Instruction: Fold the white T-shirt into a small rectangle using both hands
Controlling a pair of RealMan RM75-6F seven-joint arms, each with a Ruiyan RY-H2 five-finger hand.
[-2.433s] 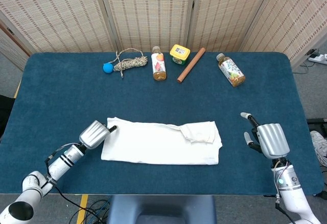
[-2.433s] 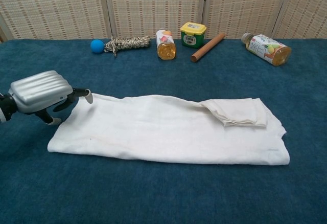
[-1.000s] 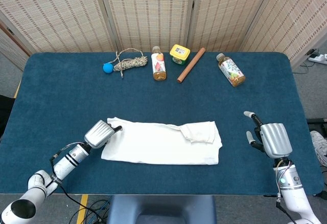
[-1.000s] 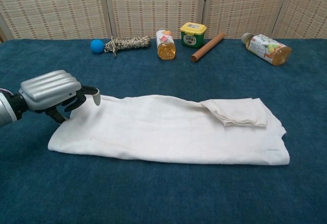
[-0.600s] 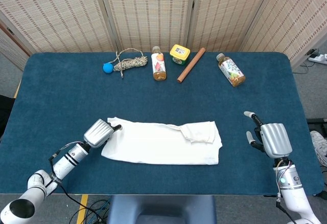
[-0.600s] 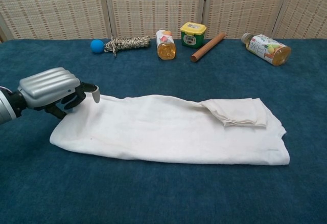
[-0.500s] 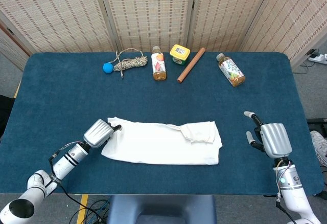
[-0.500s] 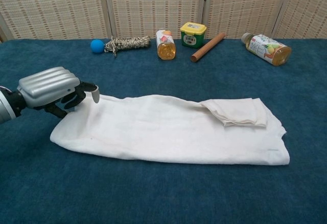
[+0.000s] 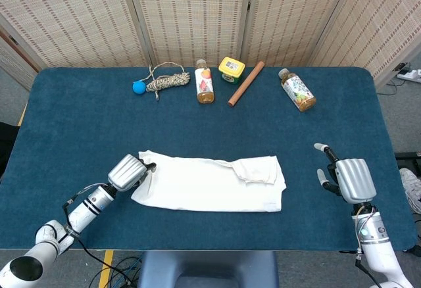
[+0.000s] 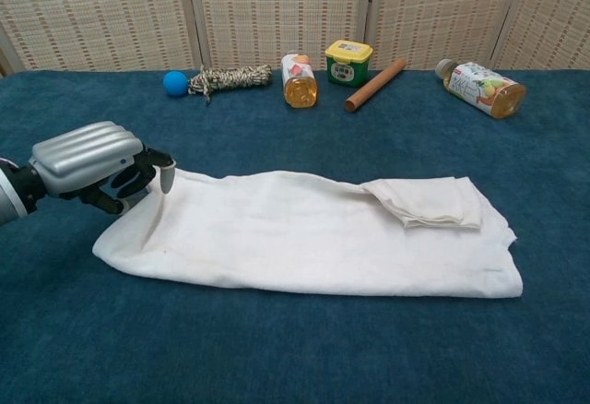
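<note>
The white T-shirt point(image 9: 210, 186) lies folded into a long band across the near middle of the blue table point(image 9: 79, 123), with a folded sleeve on top of its right end. In the chest view the T-shirt point(image 10: 304, 233) rises a little at its left end toward my left hand point(image 10: 88, 160). My left hand point(image 9: 128, 171) has its fingers curled around that left edge and grips it. My right hand point(image 9: 345, 177) hovers well to the right of the shirt with fingers apart and nothing in it. It does not show in the chest view.
Along the far edge lie a blue ball point(image 9: 138, 87), a coil of rope point(image 9: 168, 81), a bottle point(image 9: 204, 83), a yellow jar point(image 9: 231, 69), a wooden rod point(image 9: 246, 83) and a second bottle point(image 9: 297, 91). Wicker screens stand behind the table.
My left hand has moved in onto the shirt's left edge and curled its fingers on it; that edge now lifts slightly and sits a little further right. The right hand barely shifted.
</note>
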